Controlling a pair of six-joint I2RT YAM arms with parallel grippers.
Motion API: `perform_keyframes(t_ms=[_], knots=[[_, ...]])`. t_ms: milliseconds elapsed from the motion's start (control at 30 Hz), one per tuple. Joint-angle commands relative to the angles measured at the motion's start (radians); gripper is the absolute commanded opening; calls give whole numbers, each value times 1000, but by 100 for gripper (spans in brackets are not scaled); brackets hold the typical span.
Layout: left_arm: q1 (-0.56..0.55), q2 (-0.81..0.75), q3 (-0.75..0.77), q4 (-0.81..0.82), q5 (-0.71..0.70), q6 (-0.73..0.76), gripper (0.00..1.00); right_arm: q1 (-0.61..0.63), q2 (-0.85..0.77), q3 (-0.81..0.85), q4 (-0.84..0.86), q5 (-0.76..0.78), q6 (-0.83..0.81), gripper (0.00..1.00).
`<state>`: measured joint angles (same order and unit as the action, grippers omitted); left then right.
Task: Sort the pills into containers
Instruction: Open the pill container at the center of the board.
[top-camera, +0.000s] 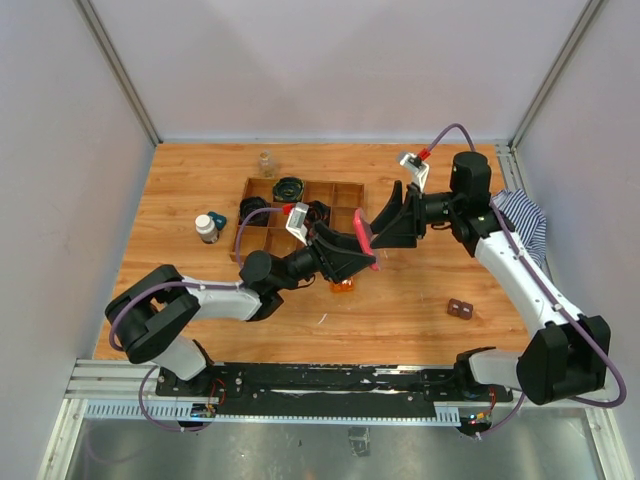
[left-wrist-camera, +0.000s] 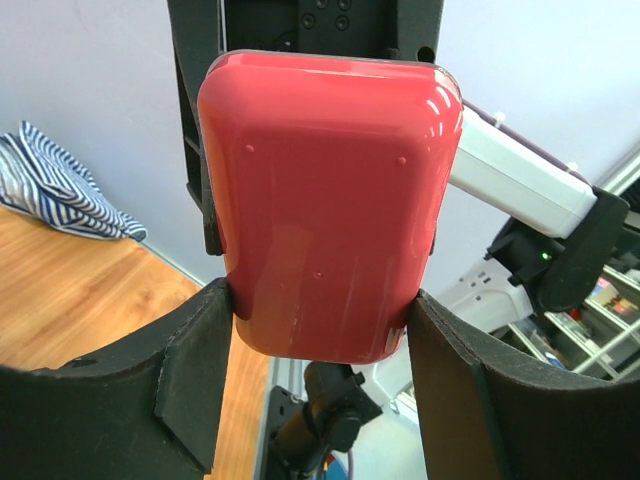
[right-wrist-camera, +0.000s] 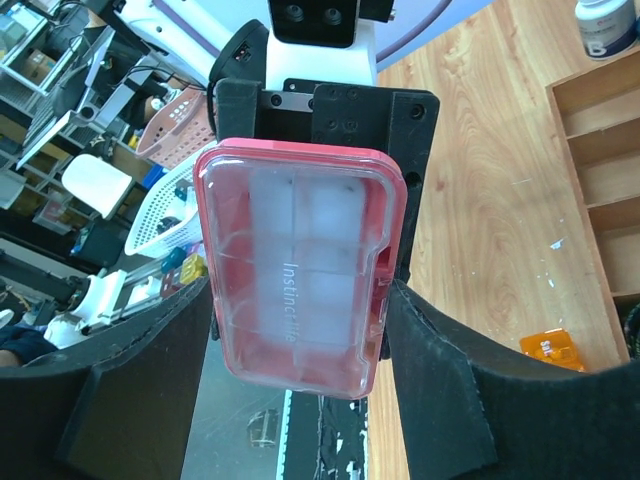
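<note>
The flat pink box (top-camera: 364, 238) is held in the air over the table's middle, pinched between both grippers. My left gripper (top-camera: 352, 257) is shut on its lower end; the left wrist view shows the box's opaque pink bottom (left-wrist-camera: 325, 200) between my left gripper's (left-wrist-camera: 320, 310) fingers. My right gripper (top-camera: 385, 230) is shut on it from the other side; the right wrist view shows its clear lid (right-wrist-camera: 300, 260) between my right gripper's (right-wrist-camera: 300, 300) fingers. The clear vial (top-camera: 266, 163) stands at the back. The white bottle with a white cap (top-camera: 207, 228) stands at the left. No pills show.
The wooden compartment tray (top-camera: 345, 195) with black coils lies behind the grippers. An orange block (top-camera: 342, 286) lies under the left gripper. A small brown item (top-camera: 460, 309) lies front right. A striped cloth (top-camera: 522, 215) hangs at the right edge.
</note>
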<state>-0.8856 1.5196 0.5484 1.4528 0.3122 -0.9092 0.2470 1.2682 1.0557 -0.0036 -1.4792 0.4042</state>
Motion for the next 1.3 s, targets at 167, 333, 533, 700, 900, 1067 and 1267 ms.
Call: perform_keyframes(t_ms=[167, 333, 533, 700, 900, 1067, 1267], knots=[[15, -19, 11, 76, 62, 13, 0, 0, -20, 30, -98, -41, -107, 58], [12, -57, 19, -35, 34, 65, 0, 5, -65, 69, -233, 45, -260, 89], [-7, -51, 56, -84, 26, 93, 0, 59, -60, 59, -235, 130, -266, 93], [-15, -53, 61, -103, 14, 105, 0, 85, -48, 42, -216, 198, -239, 92], [-16, -70, 54, -127, -6, 117, 0, 85, -48, 29, -159, 174, -168, 48], [5, -66, 13, -21, 14, 48, 0, 71, -40, 5, -54, 79, -52, 12], [51, -22, -20, 142, 65, -83, 0, 63, -32, -44, 219, -27, 187, 3]])
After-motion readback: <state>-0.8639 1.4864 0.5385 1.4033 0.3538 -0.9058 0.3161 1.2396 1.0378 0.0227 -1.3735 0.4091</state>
